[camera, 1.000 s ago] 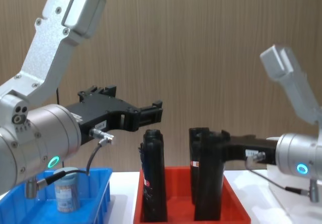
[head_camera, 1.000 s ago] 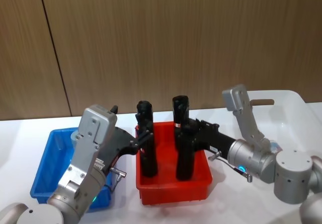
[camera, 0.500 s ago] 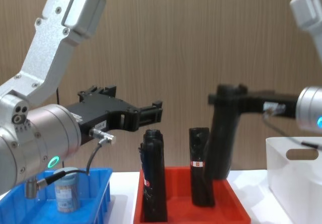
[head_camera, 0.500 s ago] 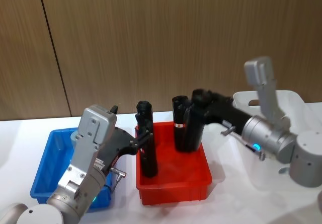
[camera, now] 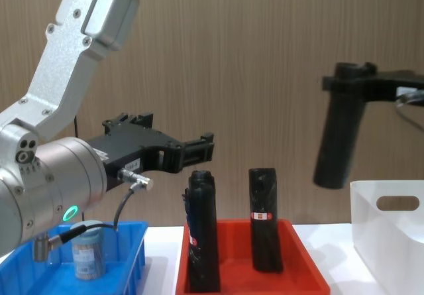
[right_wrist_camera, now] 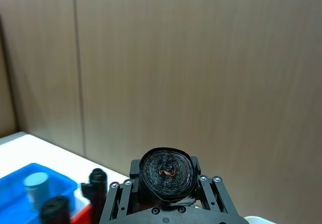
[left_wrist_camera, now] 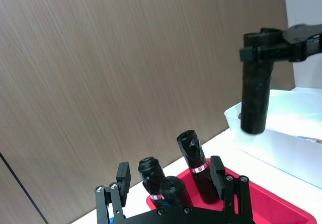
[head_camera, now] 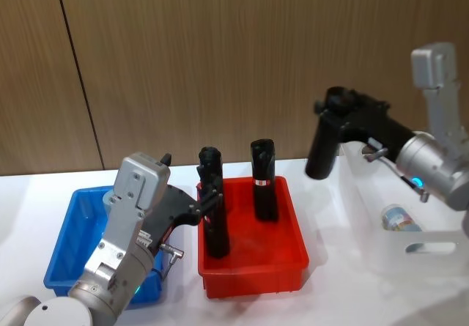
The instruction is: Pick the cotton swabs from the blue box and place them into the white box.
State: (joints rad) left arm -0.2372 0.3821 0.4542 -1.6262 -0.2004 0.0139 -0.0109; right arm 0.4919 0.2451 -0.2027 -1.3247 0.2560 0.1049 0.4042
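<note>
From my station: left gripper hangs above the gap between the blue box and the red tray, fingers spread wide, nothing between them. In the left wrist view its fingertips frame the black rolls below.

Blue box at near left on the table. One jar of cotton swabs stands upright inside it, partly behind my left arm.

Red tray sits centre, just right of the blue box. Two black rolls stand upright in it: one at left, one farther back and right. The left wrist view suggests a further short roll top beside the left one; I cannot tell for sure.

Right gripper is raised high, between the red tray and the white box, clenched on the top of a third black roll. That roll hangs slightly tilted, its lower end clear of the tray and still left of the box.

White box at far right. Another jar of cotton swabs lies on its side inside it.
</note>
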